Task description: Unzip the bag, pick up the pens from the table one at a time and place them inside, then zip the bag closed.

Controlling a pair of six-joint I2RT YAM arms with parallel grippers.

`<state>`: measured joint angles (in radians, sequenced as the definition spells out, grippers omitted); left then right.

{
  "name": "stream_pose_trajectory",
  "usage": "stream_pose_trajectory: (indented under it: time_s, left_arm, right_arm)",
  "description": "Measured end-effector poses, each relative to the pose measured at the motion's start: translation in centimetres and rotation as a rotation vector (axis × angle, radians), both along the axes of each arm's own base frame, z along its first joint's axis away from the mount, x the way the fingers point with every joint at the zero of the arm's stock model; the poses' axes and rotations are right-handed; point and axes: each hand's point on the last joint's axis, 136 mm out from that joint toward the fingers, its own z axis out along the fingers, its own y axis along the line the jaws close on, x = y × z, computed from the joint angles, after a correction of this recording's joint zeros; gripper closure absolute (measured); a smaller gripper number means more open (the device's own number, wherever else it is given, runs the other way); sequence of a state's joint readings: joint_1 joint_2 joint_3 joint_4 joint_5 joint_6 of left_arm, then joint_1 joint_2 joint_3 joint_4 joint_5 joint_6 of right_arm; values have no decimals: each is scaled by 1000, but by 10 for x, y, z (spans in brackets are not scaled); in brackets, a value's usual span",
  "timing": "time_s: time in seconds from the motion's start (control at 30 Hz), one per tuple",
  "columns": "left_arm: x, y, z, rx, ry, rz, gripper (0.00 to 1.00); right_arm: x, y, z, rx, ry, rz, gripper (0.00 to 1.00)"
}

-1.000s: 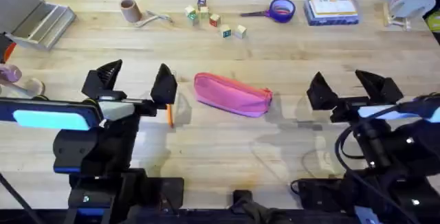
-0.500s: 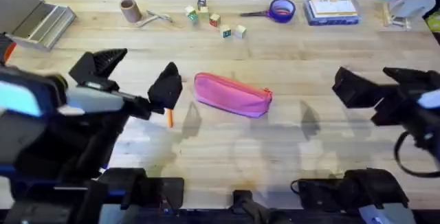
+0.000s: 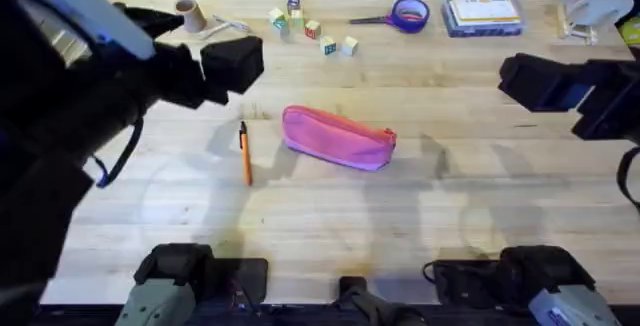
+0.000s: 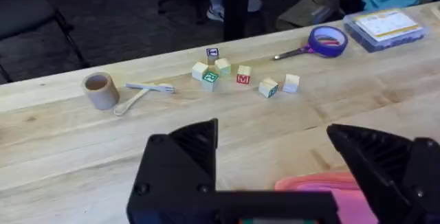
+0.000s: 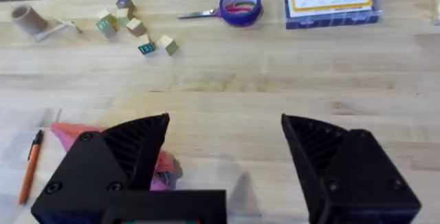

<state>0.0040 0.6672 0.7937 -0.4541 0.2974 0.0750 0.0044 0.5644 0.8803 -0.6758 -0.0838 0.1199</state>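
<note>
Bag (image 3: 338, 137): pink, zipped shut, lying mid table (image 3: 320, 216).
Pen (image 3: 245, 152): orange w/ black cap, flat on table just left of bag, not touching.
Left gripper (image 4: 275, 148): raised above table's left part, fingers wide apart, empty.
Right gripper (image 5: 223, 148): up over right side, fingers wide apart, empty.
Far edge: scissors (image 3: 395, 15), blocks (image 3: 310, 28), box (image 3: 483, 13).

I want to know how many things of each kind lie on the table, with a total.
Pink bag: 1
Orange pen: 1
Small blocks: 7
Purple tape roll: 1
Clear plastic box: 1
Cardboard tube: 1
Total: 12 of these, plus scissors, utensils and other things
</note>
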Motion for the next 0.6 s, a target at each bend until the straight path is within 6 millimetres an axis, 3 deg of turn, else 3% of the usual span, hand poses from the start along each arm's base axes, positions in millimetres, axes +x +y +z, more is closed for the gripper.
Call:
stream_pose_trajectory:
  time_s: [0.23,0.5,0.6]
  left_arm:
    - [7,-11,-16,99,40,-112,7]
    - [-19,-41,-42,452,-48,-498,7]
    - [-20,-48,-51,515,-70,-596,7]
  right_arm:
    - [-2,2,-3,9,17,9,5]
    - [-2,3,-4,11,17,11,4]
    - [-2,3,-4,11,17,11,4]
